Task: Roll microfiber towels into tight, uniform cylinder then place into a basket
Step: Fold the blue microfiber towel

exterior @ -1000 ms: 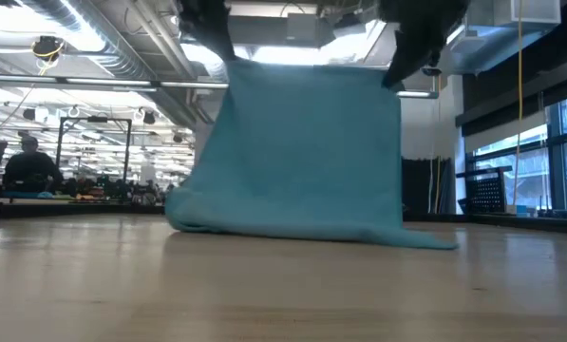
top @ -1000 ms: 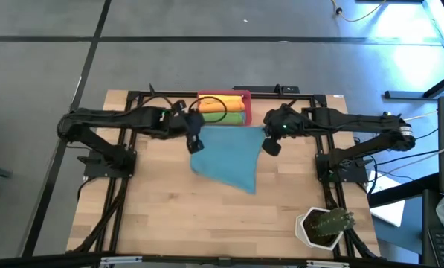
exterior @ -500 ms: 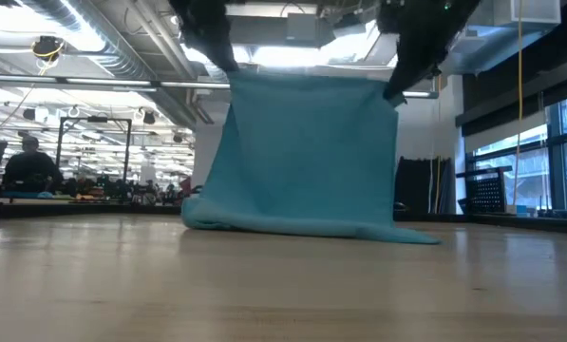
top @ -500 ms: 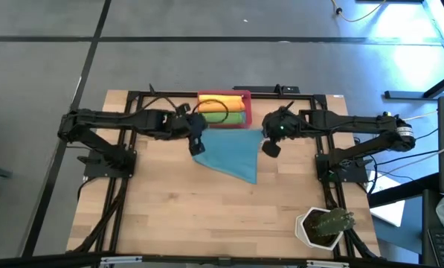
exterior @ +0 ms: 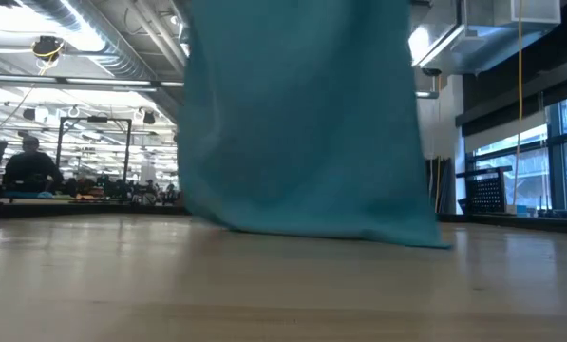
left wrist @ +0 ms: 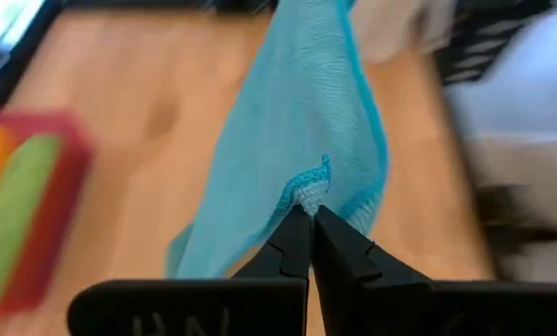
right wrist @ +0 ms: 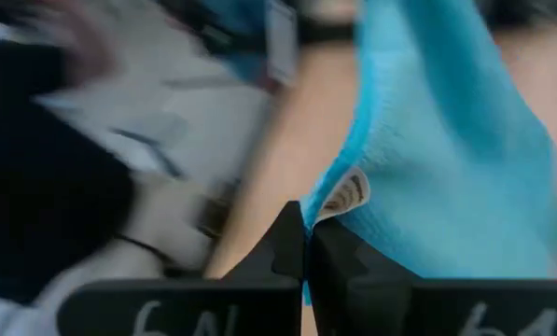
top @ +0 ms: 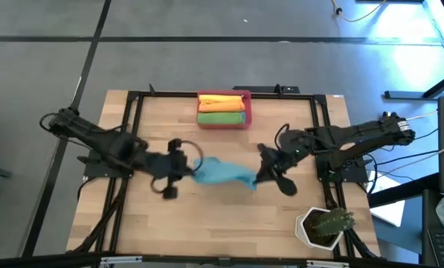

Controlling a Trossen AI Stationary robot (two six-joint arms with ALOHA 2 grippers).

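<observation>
A teal-blue microfiber towel (top: 222,173) hangs stretched between my two grippers over the middle of the table. In the low view the towel (exterior: 302,123) fills the centre as a wide curtain, its lower edge (exterior: 397,237) at the tabletop. My left gripper (top: 192,168) is shut on its left upper corner and my right gripper (top: 259,177) is shut on its right upper corner. The red-pink basket (top: 247,109) stands at the far edge, holding an orange roll (top: 222,100) and a green roll (top: 222,117). My left gripper pinches a corner of the towel's hemmed edge (left wrist: 313,187) between its two fingertips, slanting downward from the table's left. The cloth hangs down and away from the fingers. My right gripper pinches the towel corner that bears a small label (right wrist: 345,198) between its two fingertips, slanting downward from the table's right. The cloth hangs below the hold.
A white hexagonal pot with a cactus (top: 324,227) stands at the near right corner. The black frame (top: 132,104) runs round the table's edges. Bare wood (top: 207,223) lies on the near side of the towel.
Both grippers have swung from beside the basket toward the table's near edge, keeping shut on the towel's corners and tipping more level. The towel has come away from the basket with them, and its lower part has been drawn in beneath them.
</observation>
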